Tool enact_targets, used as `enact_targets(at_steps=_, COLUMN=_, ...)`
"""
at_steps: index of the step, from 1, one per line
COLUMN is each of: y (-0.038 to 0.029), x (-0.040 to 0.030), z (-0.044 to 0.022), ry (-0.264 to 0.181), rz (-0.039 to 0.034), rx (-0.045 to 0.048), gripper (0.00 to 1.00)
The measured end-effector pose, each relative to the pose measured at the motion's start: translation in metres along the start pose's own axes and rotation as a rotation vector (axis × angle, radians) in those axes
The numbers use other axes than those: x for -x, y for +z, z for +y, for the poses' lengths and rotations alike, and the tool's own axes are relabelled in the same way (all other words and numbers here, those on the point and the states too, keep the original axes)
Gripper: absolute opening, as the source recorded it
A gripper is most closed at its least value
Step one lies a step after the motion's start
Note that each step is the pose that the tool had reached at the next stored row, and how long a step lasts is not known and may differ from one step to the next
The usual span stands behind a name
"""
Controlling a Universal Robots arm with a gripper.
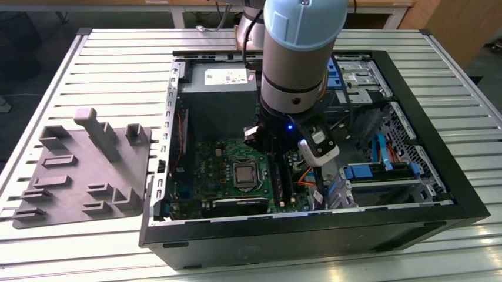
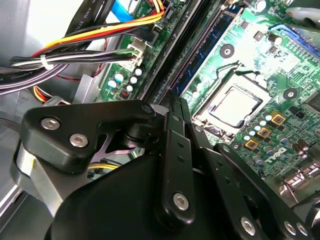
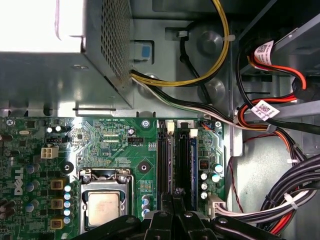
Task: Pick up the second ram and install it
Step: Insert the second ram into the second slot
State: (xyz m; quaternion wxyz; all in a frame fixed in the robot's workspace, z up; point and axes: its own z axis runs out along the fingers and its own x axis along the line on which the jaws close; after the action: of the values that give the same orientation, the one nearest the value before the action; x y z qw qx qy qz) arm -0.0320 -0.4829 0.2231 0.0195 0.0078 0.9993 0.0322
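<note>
Exterior view: arm [image 1: 302, 53] hides slots.

Black gripper [image 2: 172, 107] over green motherboard [image 2: 240, 60] (fingers together), bundled cables [image 2: 75, 60]

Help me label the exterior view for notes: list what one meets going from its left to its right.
Grey fixture tray → green motherboard → gripper over the board → blue drive brackets → far case wall.

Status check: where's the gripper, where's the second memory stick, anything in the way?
Gripper low over the memory slots, inside the open computer case. Fingers together on a thin dark edge, likely the memory stick. Cable bundle close beside the slots, not across them.
</note>
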Motion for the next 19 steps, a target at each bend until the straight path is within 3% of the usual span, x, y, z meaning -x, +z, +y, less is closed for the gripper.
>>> enact_targets(at_steps=19, y=0.0058, x=-0.0002, z=-0.0004, ry=0.000, rz=0.0000, rx=0.0036, gripper=0.12)
